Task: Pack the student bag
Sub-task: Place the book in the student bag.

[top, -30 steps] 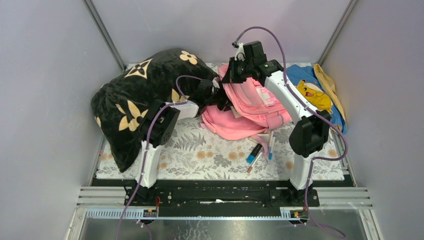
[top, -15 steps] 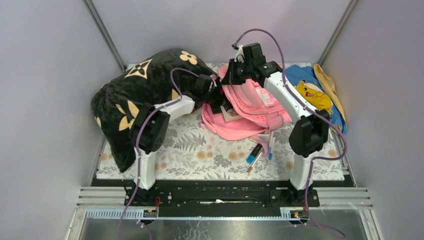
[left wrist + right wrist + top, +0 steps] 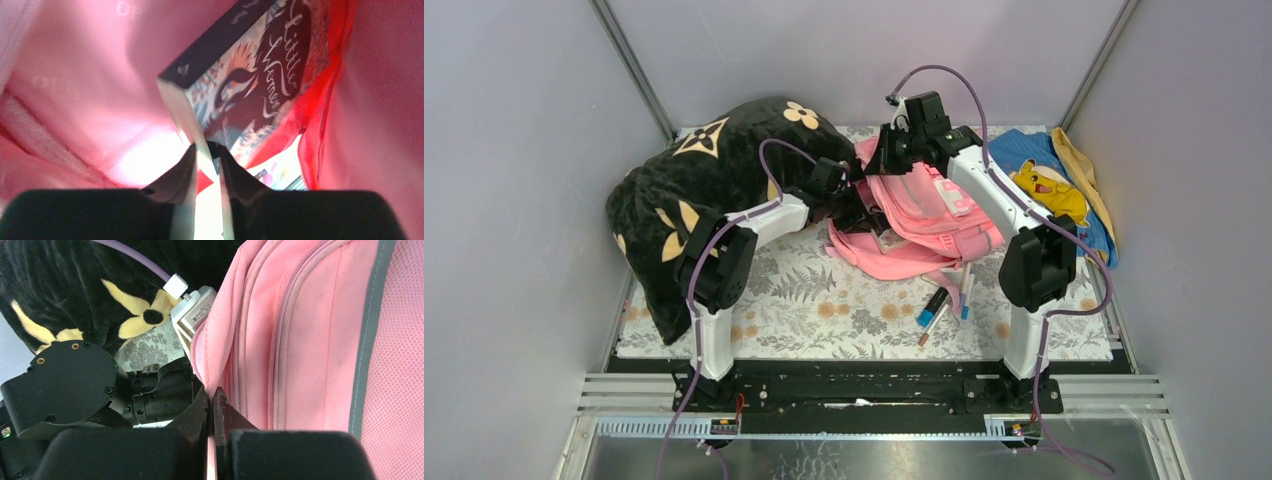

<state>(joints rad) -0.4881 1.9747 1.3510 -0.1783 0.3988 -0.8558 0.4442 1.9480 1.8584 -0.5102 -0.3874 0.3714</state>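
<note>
pink woven fabric, soft and slumped, grey-trimmed: student bag (image 3: 929, 215) at the back of the floral tabletop (image 3: 824, 300), pressed against the right flank of a plush black pillow (image 3: 694, 190) with tan flowers. inside the bag, smooth pink lining around a flat rectangular book (image 3: 250, 80), dark patterned cover, white page block. left tool (image 3: 206, 156) narrow, clamped on that page edge. right tool (image 3: 212, 407) closed flat, pinching the bag's stitched rim on the pillow side. against a second ago: left elbow swung away from the bag toward the pillow, forearm stretched longer; right arm barely shifted.
</note>
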